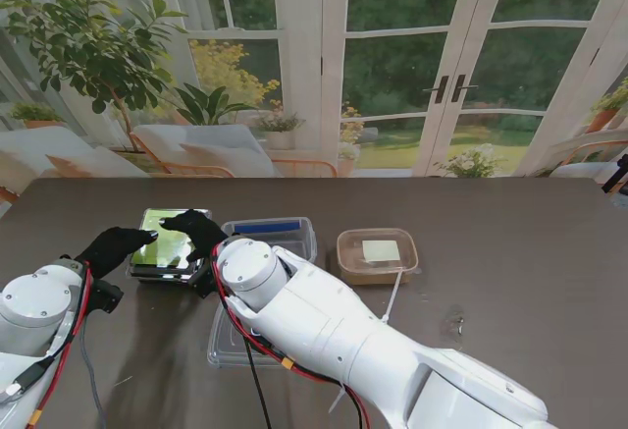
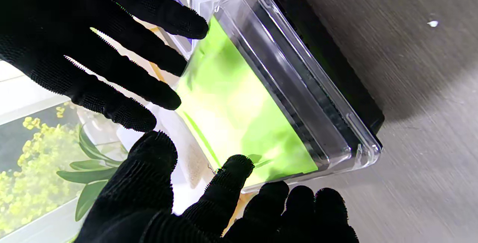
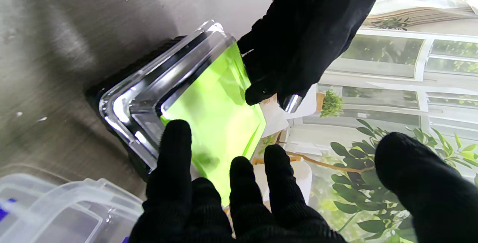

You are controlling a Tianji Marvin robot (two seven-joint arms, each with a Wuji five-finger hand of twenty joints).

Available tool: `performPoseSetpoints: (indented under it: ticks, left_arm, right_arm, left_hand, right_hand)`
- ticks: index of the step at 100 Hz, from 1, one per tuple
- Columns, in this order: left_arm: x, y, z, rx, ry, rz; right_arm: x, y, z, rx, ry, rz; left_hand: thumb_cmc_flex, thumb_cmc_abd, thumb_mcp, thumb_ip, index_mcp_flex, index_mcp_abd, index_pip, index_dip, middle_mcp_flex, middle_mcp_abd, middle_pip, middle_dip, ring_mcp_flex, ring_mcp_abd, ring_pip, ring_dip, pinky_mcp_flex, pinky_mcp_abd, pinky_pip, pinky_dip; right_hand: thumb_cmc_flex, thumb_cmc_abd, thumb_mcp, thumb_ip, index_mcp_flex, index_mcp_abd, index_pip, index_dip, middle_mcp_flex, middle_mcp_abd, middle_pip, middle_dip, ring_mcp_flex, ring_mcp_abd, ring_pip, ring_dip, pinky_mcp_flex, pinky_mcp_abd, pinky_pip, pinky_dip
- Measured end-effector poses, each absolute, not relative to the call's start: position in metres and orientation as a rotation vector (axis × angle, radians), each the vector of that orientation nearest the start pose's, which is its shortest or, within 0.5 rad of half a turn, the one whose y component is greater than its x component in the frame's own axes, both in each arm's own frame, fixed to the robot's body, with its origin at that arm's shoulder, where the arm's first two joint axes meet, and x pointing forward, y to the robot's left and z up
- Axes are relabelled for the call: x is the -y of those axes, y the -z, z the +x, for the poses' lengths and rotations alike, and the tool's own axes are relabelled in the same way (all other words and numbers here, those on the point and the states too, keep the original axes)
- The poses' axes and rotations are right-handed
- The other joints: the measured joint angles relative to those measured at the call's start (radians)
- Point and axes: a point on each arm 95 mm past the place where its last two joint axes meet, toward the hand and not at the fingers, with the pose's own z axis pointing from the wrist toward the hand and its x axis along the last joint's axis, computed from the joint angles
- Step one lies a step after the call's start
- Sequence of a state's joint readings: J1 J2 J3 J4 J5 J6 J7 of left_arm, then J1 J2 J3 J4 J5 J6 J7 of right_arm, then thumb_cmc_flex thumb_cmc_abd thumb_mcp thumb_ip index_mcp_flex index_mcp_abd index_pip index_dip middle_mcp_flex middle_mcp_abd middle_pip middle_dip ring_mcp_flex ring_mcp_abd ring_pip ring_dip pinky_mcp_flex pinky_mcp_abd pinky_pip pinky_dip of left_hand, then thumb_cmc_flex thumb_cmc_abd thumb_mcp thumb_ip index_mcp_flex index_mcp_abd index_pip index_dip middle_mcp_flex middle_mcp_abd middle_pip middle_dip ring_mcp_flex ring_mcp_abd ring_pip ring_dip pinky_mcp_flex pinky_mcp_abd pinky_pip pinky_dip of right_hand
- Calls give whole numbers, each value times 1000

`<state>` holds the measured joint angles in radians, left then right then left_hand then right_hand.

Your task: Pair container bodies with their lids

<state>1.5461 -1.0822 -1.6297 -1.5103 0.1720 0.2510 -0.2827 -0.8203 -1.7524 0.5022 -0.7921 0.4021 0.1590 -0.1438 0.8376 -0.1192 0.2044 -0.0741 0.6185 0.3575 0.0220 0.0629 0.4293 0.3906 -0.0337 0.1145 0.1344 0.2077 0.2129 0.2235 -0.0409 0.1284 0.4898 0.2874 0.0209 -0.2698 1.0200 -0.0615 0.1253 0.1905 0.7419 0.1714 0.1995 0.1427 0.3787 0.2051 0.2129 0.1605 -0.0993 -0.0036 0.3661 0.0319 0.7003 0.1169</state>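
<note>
Reaching in from the left of the stand's view, the black-gloved left hand (image 1: 116, 245) has its fingers spread, their tips at the left edge of a clear plastic lid with a green sheet on top of it (image 1: 169, 241). That lid sits on a black rectangular container body (image 1: 162, 272) on the dark wooden table (image 1: 510, 223). In the left wrist view the left hand's fingertips (image 2: 231, 166) touch the lid's rim (image 2: 298, 86), fingers apart, not wrapped around anything.

Over the lid's right edge, the black-gloved right hand (image 1: 196, 230) comes in with its fingers also spread. In the right wrist view one of its fingers (image 3: 175, 142) lies flat on the lid's corner (image 3: 149, 86) while the others hang just beside the green sheet; it presses rather than grips. Both hands thus flank the lid, one on each side.

Just right of the black container stands a clear rectangular plastic box with a blue strip inside (image 1: 270, 235), touching or nearly touching it. Nearer to the robot, partly hidden under the right arm, lies a flat clear plastic lid (image 1: 228, 341). Farther right, well apart from both hands, sits a brown translucent rectangular container with a pale label on its top (image 1: 377, 253).
</note>
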Motion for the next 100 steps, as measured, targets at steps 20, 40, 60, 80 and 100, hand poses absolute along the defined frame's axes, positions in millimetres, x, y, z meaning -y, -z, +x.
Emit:
performPoseSetpoints:
  ticks: [20, 40, 60, 80, 100]
  left_arm:
    - [-168, 307, 429, -709, 1510, -2249]
    - [-170, 312, 433, -708, 1489, -2259]
    - [-172, 315, 439, -708, 1476, -2264]
    - [-172, 314, 441, -706, 1477, -2261]
    - [-172, 315, 443, -710, 1479, -2260]
  right_arm:
    - [-346, 307, 479, 1035, 1636, -2131]
    - [-347, 314, 480, 1042, 1605, -2143]
    - [-349, 316, 481, 1045, 1592, -2149]
    - [-349, 315, 482, 1046, 1590, -2151]
    - [-349, 316, 484, 1047, 1588, -2161]
  left_hand:
    - [0, 0, 0, 0, 4, -2, 0, 0, 4, 0, 7, 8, 3, 1, 0, 0, 0, 1, 0, 0]
    - [0, 0, 0, 0, 7, -2, 2, 12, 13, 0, 16, 9, 5, 2, 0, 0, 0, 2, 0, 0]
    - [1, 0, 0, 0, 7, -3, 10, 12, 14, 0, 16, 20, 5, 2, 0, 0, 0, 2, 0, 0]
    - [1, 0, 0, 0, 7, -5, 11, 12, 14, 0, 17, 30, 5, 2, -7, 0, 0, 2, 0, 0]
    - [1, 0, 0, 0, 7, -13, 12, 12, 14, -3, 20, 32, 5, 13, -12, 0, 0, 12, 0, 12]
  right_hand:
    - [0, 0, 0, 0, 0, 0, 7, 1, 0, 0, 0, 0, 0, 0, 0, 0, 0, 0, 0, 0]
    - [0, 0, 0, 0, 0, 0, 11, 2, 0, 0, 1, 1, 0, 0, 1, 0, 0, -2, 0, 0]
    - [0, 0, 0, 0, 0, 0, 11, 5, 0, 0, 1, 1, 0, -7, 1, 0, 0, -4, 0, 0]
    - [0, 0, 0, 0, 0, 0, 13, 6, 0, 0, 1, 2, 0, -7, 7, 0, 0, -5, 0, 0]
    - [0, 0, 0, 0, 0, 0, 28, 12, 0, 0, 13, 4, 0, -7, 15, 1, 0, -5, 0, 0]
